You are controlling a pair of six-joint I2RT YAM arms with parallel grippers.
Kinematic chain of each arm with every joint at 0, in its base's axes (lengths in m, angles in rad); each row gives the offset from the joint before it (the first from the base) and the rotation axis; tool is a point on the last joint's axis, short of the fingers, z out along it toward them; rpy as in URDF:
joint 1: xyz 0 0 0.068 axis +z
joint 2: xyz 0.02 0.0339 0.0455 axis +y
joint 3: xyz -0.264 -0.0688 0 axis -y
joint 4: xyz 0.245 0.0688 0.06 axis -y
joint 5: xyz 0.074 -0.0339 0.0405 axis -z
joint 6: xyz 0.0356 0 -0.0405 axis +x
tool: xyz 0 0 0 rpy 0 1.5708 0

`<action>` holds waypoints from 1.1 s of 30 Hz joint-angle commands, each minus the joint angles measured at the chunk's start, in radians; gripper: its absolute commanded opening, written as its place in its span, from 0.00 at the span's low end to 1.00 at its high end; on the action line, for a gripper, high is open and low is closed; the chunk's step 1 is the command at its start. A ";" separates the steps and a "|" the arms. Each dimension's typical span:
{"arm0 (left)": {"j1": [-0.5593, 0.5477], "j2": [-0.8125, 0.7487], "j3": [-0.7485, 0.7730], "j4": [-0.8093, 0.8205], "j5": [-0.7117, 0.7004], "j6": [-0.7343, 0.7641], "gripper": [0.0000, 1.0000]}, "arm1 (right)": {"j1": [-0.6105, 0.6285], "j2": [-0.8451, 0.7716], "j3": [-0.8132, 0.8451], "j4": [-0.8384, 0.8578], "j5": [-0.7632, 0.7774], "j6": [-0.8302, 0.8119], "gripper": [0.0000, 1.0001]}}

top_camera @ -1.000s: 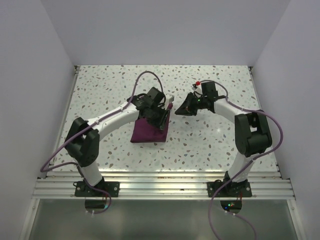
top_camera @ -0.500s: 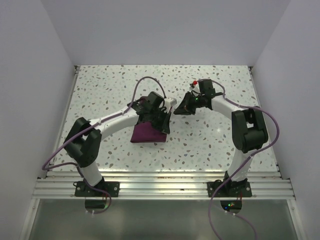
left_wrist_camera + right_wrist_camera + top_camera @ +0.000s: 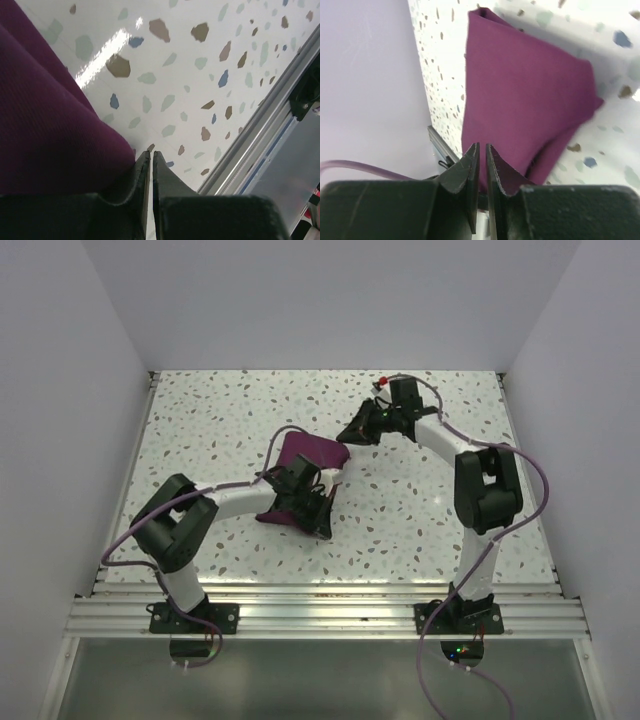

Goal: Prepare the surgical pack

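A flat white surface speckled with brown, grey-green and blue terrazzo-like flecks (image 3: 210,420) fills the middle of the overhead view. Three plain, pale lavender-grey walls close it in: a back wall (image 3: 330,300), a left wall (image 3: 55,440) and a right wall (image 3: 590,430). Thin metal strips (image 3: 138,460) run along the side edges of the surface. Along the near edge lies a ribbed, silver aluminium rail (image 3: 330,615), and below it a smooth, dull grey-green panel (image 3: 330,680). The light is even and soft. In the left wrist view a bright streak of glare (image 3: 107,47) lies on the glossy surface.
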 commanded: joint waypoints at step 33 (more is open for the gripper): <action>0.088 -0.334 0.072 -0.116 0.033 0.057 0.36 | 0.029 0.040 -0.041 0.261 -0.138 0.016 0.15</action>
